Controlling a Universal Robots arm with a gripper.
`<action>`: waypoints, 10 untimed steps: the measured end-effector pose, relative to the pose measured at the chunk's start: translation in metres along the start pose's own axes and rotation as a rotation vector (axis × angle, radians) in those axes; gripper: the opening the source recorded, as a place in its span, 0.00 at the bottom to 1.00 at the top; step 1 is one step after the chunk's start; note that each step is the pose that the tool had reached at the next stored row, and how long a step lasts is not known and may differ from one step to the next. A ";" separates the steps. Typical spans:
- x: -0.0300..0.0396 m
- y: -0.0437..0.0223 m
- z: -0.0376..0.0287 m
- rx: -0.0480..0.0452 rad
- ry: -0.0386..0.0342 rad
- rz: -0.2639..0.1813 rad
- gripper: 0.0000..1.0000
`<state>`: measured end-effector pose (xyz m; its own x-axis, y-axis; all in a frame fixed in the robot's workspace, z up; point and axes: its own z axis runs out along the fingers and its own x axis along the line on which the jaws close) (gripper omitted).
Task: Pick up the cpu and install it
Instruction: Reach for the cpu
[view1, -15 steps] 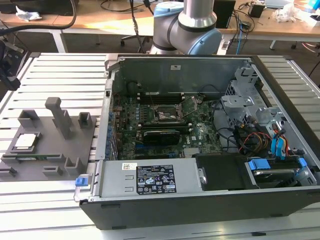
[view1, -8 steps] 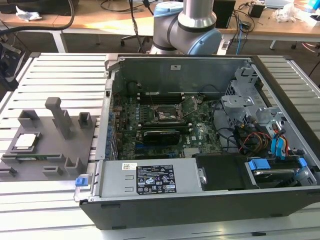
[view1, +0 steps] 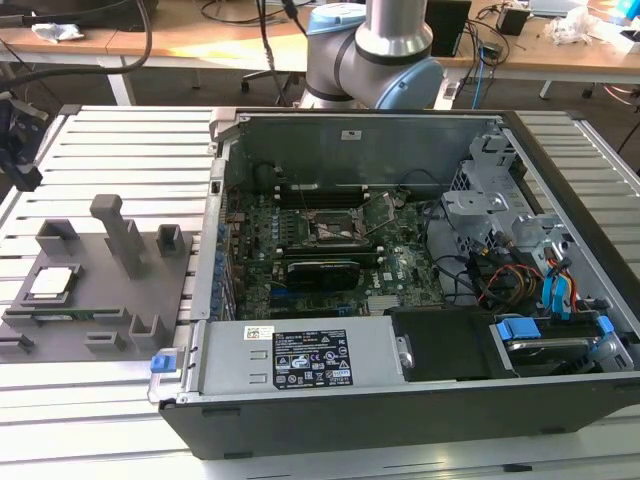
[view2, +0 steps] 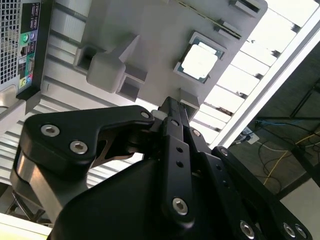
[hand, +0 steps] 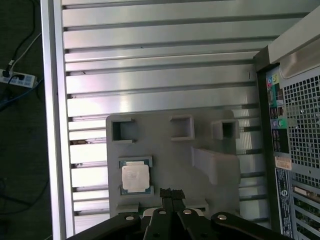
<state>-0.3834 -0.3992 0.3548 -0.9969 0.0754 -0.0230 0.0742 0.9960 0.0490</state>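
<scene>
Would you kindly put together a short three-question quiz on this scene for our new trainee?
1. True or false: the cpu is already seated in the motherboard socket.
2. Multiple choice: where does the grey tray lie relative to the computer case?
A) inside it
B) beside it on the slatted table, on the exterior view's left
C) on top of it
3. Fill in: in the first wrist view the gripper hangs over the tray's edge, close to the cpu, holding ____.

Key
1. False: the cpu lies in the grey tray.
2. B
3. nothing
</scene>
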 end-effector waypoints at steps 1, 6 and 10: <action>0.0004 -0.0004 0.0028 0.0001 0.0001 0.000 0.11; 0.0017 -0.0037 0.0158 0.0000 0.0001 0.000 0.11; 0.0022 -0.0079 0.0227 0.0001 0.0001 0.000 0.11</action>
<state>-0.3856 -0.4058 0.3317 -0.9969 0.0753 -0.0229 0.0741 0.9960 0.0489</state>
